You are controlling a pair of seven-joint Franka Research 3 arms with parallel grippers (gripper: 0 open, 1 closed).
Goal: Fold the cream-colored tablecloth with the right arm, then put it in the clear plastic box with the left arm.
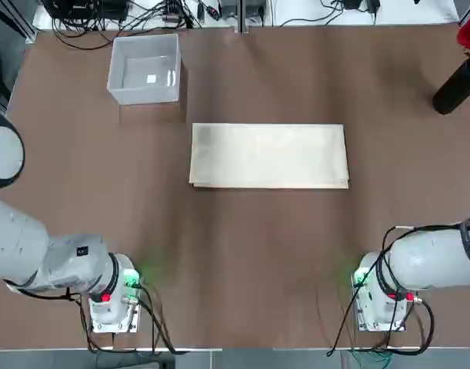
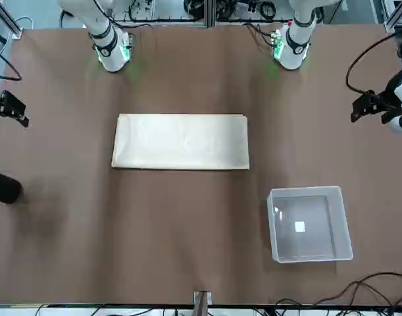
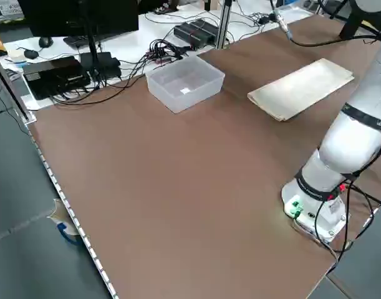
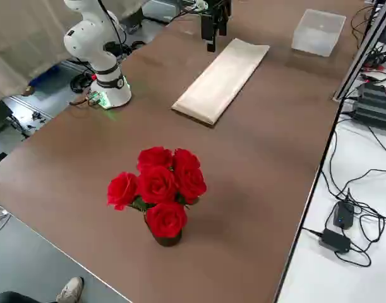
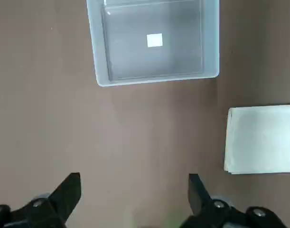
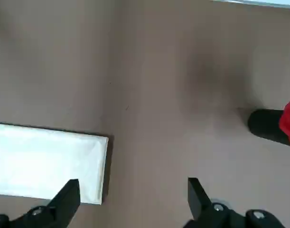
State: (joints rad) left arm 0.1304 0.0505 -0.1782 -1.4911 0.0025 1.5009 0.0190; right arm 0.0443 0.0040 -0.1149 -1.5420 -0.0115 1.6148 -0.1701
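Note:
The cream-colored tablecloth (image 1: 269, 156) lies flat as a layered rectangle in the middle of the table, also seen in the front view (image 2: 181, 141). The clear plastic box (image 1: 145, 69) stands toward the far left, with only a small white label inside (image 2: 309, 224). My left gripper (image 5: 134, 190) hangs open above bare table, with the box (image 5: 154, 42) and one end of the cloth (image 5: 263, 137) below it. My right gripper (image 6: 134, 192) is open too, held high over the table past the cloth's other end (image 6: 45, 161). Neither gripper touches anything.
A black vase (image 1: 458, 88) with red roses (image 4: 158, 189) stands at the far right of the table. Cables and electronics (image 3: 84, 68) lie beyond the far edge. Both arm bases (image 1: 111, 300) (image 1: 381, 300) sit at the near edge.

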